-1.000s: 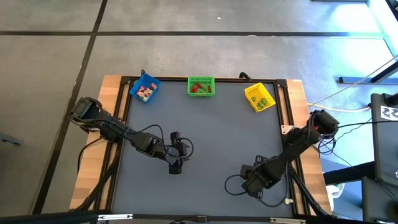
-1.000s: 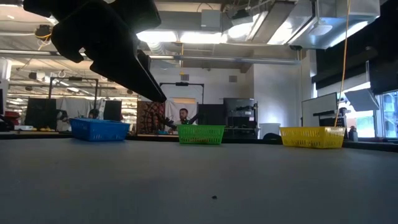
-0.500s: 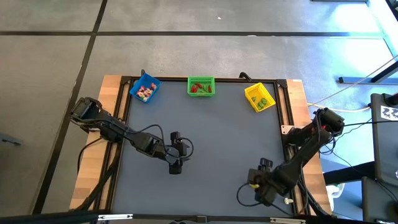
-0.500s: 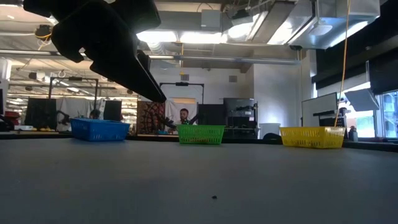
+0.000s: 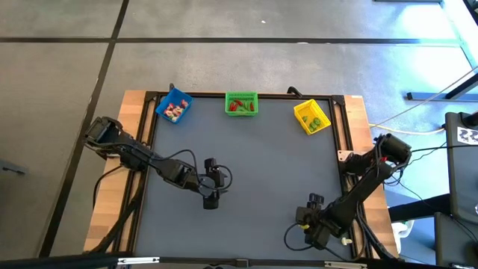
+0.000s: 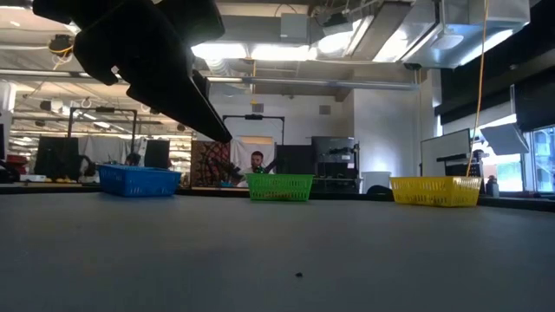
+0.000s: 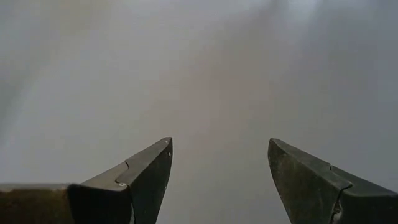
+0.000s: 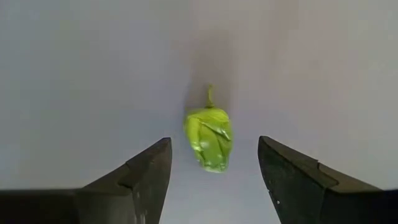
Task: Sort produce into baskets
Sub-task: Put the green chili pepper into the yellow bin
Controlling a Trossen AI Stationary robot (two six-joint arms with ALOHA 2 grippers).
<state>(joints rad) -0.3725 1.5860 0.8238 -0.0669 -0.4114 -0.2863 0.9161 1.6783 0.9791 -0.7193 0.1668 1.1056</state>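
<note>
Dark tabletop [image 5: 254,172]: green pepper [image 8: 208,138] lay centred between wide-open empty right tool [image 8: 212,163] fingers, stem pointing away; left tool [image 7: 219,163] open, empty

Blue basket [image 5: 173,107], green basket [image 5: 241,103], yellow basket [image 5: 311,117], bright green pepper [image 8: 209,137], dark grey table [image 5: 261,164]

- left arm [image 5: 142,158]: dark jointed links, black cable looping off the wrist, centre-left of high view
- right arm [image 5: 358,190]: same dark build, cable coil lower right
- fingers [image 7: 146,180]: dark tapered wedges, stepped seam on the inner edge
</note>
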